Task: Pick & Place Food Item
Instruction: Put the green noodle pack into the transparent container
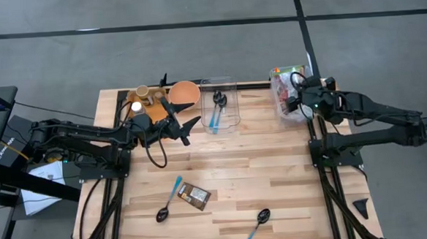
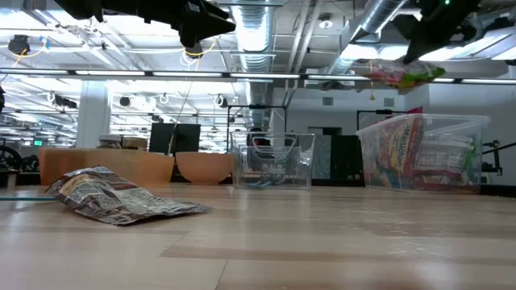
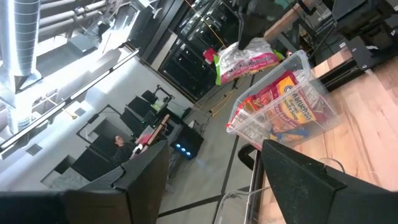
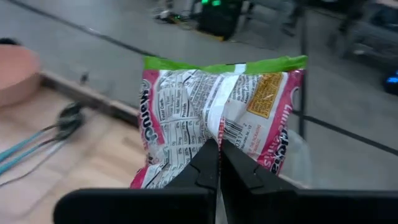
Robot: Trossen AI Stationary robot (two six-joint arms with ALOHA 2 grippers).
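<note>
right gripper (image 4: 219, 163) is pinched tight on the pink-and-green snack packet (image 4: 217, 118), hanging it in the air over the clear snack bin (image 1: 289, 93) at the table's far right corner, lifted clear so it can travel, i'd say. left gripper (image 1: 181, 125) hovers near the far edge, by the orange bowl (image 1: 185, 93) and the clear spoon tray (image 1: 221, 104), fingers apart and holding nothing, just waiting. a brown wrapper (image 1: 194, 196) lies flat near the near edge, between loose spoons.
</note>
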